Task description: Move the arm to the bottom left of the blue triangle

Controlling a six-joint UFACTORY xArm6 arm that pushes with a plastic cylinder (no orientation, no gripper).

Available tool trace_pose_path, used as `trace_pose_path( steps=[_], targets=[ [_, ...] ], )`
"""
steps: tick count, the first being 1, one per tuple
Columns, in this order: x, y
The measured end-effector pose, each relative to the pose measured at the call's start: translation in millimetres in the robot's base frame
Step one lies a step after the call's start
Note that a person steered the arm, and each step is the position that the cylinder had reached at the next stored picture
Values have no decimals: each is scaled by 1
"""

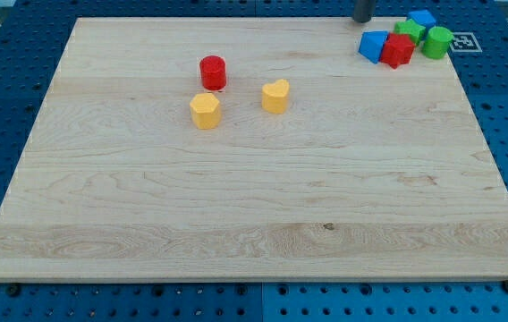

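1. The blue triangle (374,45), a small wedge-shaped block, sits near the counter's (254,206) top right corner, touching a red block (398,50).
2. A green block (408,30), a green cylinder (436,41) and another blue block (422,18) crowd behind them.
3. My tip (362,19), a plain rod without jaws, stands just behind the triangle.
4. A red cylinder (213,72) and two yellow blocks (205,111) (275,96) lie well apart, left of centre.

three blocks (211,91) upper left of centre, five clustered (403,40) top right
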State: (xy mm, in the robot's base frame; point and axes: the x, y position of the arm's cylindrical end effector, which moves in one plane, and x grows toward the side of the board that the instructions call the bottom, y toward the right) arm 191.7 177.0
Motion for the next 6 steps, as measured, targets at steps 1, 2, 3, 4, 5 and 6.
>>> trace_pose_path(
  steps=[1, 2, 3, 4, 5, 6],
  targets=[
    [0, 0],
    [18, -25],
    [49, -65],
    [68, -65],
    [109, -64],
    [151, -40]
  ],
)
